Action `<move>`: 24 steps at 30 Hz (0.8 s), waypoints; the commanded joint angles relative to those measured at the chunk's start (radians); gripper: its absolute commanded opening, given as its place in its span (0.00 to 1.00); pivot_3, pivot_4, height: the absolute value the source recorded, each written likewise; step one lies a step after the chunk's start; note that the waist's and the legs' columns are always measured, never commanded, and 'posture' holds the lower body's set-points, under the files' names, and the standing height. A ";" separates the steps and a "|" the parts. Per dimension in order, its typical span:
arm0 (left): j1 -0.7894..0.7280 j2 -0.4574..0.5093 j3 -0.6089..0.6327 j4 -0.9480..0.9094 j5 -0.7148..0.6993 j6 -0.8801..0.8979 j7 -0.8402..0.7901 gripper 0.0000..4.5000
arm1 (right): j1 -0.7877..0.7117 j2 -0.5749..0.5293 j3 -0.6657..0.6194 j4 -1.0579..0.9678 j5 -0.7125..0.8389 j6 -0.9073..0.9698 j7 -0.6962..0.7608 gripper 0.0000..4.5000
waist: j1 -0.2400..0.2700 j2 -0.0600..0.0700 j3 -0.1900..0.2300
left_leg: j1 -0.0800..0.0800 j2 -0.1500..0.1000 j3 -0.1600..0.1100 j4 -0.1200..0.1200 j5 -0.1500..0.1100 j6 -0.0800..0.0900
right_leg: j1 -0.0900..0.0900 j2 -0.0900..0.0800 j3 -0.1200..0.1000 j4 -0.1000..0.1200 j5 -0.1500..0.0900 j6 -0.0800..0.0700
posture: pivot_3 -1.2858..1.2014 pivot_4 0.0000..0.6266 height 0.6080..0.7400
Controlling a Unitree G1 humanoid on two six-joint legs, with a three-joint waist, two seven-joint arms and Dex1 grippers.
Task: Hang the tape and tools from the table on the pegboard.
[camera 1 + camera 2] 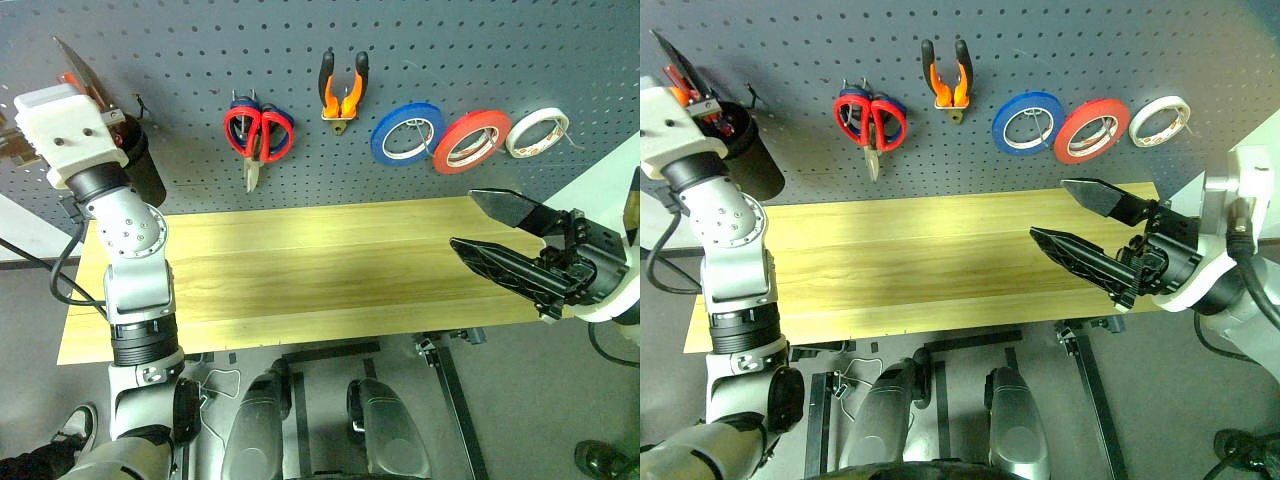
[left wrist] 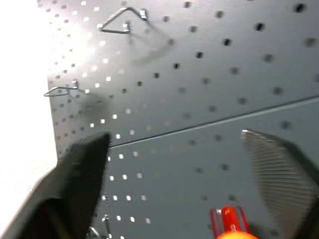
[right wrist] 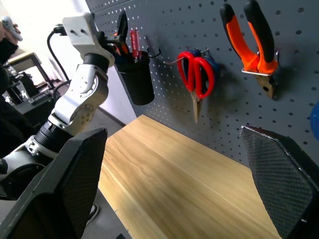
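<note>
The left claw [image 1: 95, 90] is up by the black cup [image 3: 138, 78] on the pegboard [image 1: 420, 50], its fingers apart and empty. The small screwdriver [image 2: 230, 228] stands in that cup, just under the claw, handle up. The red scissors [image 1: 258, 135], pliers [image 1: 343, 92] and red tape [image 1: 472, 141] hang on hooks. The table [image 1: 300, 270] is bare. The right claw [image 1: 500, 240] waits open, far off.

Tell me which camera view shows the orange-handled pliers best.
The right wrist view: the pliers hang large against the pegboard, handles up, jaws down, resting in a metal holder. Both eye views show them whole but smaller, between the red scissors and the blue tape roll.
</note>
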 commanded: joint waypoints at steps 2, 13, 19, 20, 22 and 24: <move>-0.049 -0.014 -0.148 -0.150 -0.012 -0.038 -0.124 0.99 | -0.006 0.037 0.036 -0.013 -0.061 -0.030 0.030 1.00 | 0.002 0.000 0.000 | 0.000 0.000 0.000 0.000 0.000 0.000 | 0.000 0.000 0.000 0.000 0.000 0.000 | 0.45 0.51 0.80; -0.062 -0.095 -0.391 -0.398 -0.455 0.139 -0.617 0.99 | -0.174 0.351 0.436 0.088 -0.477 -0.244 0.163 1.00 | 0.037 0.016 -0.078 | 0.000 -0.001 -0.001 -0.005 0.008 -0.013 | -0.002 0.004 -0.004 0.000 0.000 0.001 | 0.53 0.07 0.80; 0.038 -0.065 -0.425 -0.309 -0.585 0.225 -0.779 0.99 | -0.116 0.414 0.459 0.147 -0.633 -0.365 0.228 1.00 | 0.060 0.014 -0.157 | 0.004 -0.002 0.001 -0.002 0.008 -0.013 | 0.005 0.004 -0.006 -0.002 0.000 0.001 | 0.53 0.00 0.80; 0.064 -0.071 -0.424 -0.214 -0.618 0.187 -0.848 0.99 | -0.083 0.426 0.457 0.157 -0.661 -0.387 0.228 1.00 | 0.067 0.013 -0.169 | 0.005 -0.003 0.001 -0.003 0.008 -0.013 | 0.007 0.004 -0.006 -0.002 0.001 0.001 | 0.52 0.00 0.80; 0.133 -0.057 -0.426 -0.096 -0.634 0.167 -0.922 0.99 | 0.010 0.443 0.449 0.152 -0.701 -0.427 0.234 1.00 | 0.075 0.018 -0.183 | 0.017 -0.003 0.000 -0.004 0.007 -0.014 | 0.018 0.006 -0.008 -0.008 0.002 0.000 | 0.52 0.00 0.80; 0.229 -0.031 -0.431 -0.020 -0.620 0.160 -0.968 0.99 | 0.115 0.461 0.453 0.152 -0.738 -0.458 0.242 1.00 | 0.073 0.021 -0.204 | 0.024 0.000 0.000 -0.014 0.003 -0.011 | 0.025 0.011 -0.009 -0.028 0.008 -0.006 | 0.53 0.00 0.80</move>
